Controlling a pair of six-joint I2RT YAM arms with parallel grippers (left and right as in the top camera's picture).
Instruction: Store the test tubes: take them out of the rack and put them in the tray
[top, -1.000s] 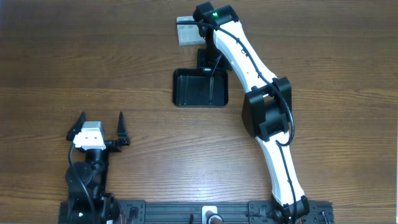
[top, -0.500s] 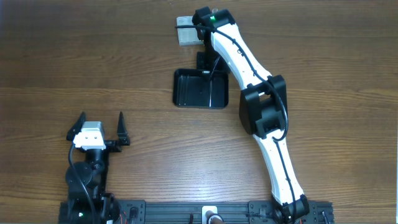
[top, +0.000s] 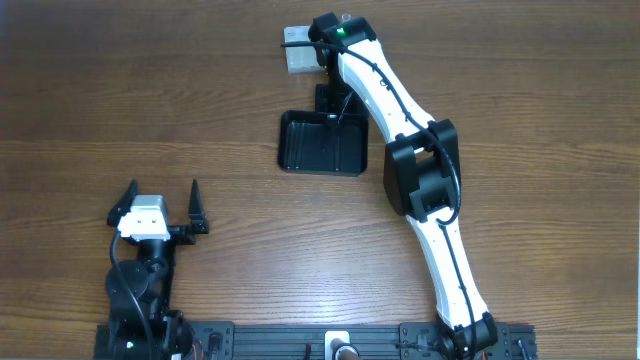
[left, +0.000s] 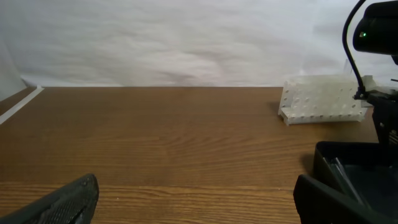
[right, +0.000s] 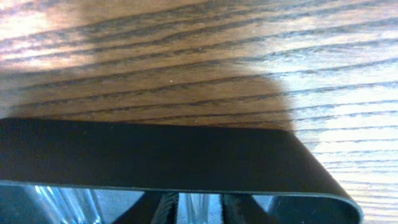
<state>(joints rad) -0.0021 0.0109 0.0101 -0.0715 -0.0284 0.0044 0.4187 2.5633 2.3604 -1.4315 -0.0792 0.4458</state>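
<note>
The clear test tube rack (top: 298, 52) stands at the far side of the table, also seen from the left wrist (left: 320, 99). Just in front of it lies the black tray (top: 287, 145). My right gripper (top: 335, 103) hangs low over the tray's far edge, next to the rack. Its own view looks along the tray's black rim (right: 155, 155), with clear test tubes (right: 62, 202) lying inside; the gripper (right: 189, 211) dips into the tray. My left gripper (top: 162, 195) rests open and empty near its base, far from the tray (left: 354, 155).
Bare wooden table (top: 120, 90) spreads to the left of the tray and in front of it. The right arm's long white links (top: 390, 100) cross above the table to the right of the tray. A white backdrop (left: 155, 37) closes the far side.
The right arm shifted slightly left and nearer between the first two frames, then held still. The left arm has not moved.
</note>
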